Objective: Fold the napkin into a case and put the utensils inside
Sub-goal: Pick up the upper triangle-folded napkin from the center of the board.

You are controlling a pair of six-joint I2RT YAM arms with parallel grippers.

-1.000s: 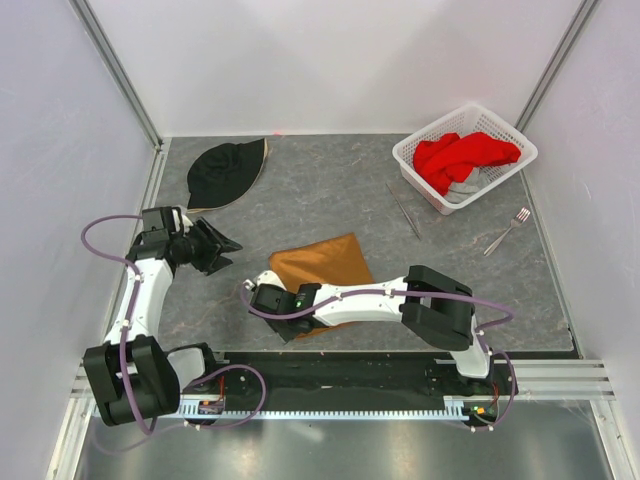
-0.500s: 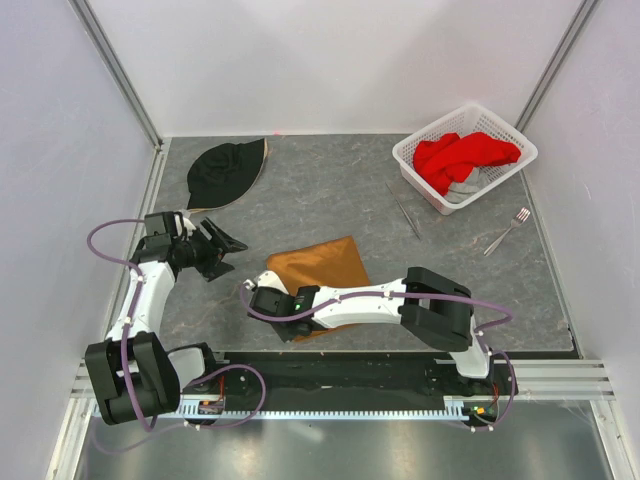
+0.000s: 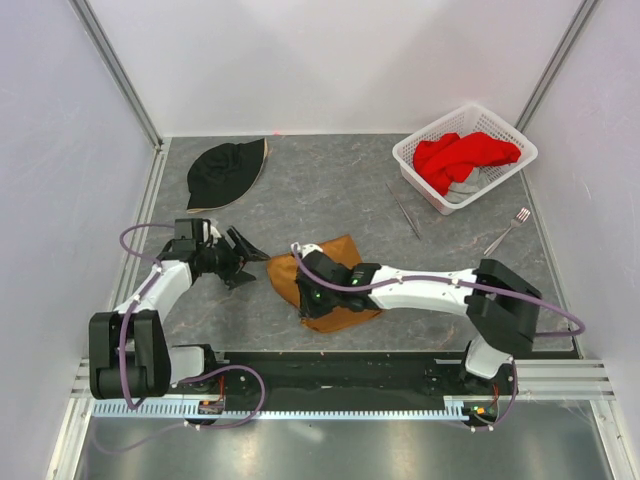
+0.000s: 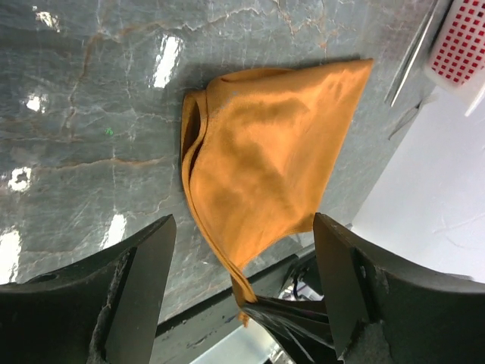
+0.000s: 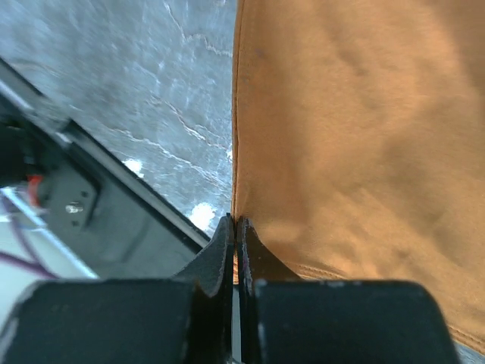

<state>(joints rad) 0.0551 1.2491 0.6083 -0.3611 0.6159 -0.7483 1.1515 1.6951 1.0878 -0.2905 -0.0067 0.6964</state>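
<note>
On a grey marbled tabletop (image 3: 330,185) walled in by white panels, the orange-brown napkin (image 3: 345,250) lay folded over on itself near the front rail, its layered edges showing in the left wrist view. The right gripper (image 5: 236,227), reaching across from the right, had its fingers pressed together on the napkin's near edge, pinching the cloth. The left gripper (image 4: 242,227) pointed at the cloth from just beside its left side, fingers spread wide and holding nothing. The utensils lay well apart from the napkin toward the right: the thin grey knife (image 3: 404,210) just beside the white basket (image 3: 418,183), the fork (image 3: 508,231) near the table's right edge. A red cloth (image 3: 460,155) filled the basket, and a black hat (image 3: 225,172) lay at the far left.
</note>
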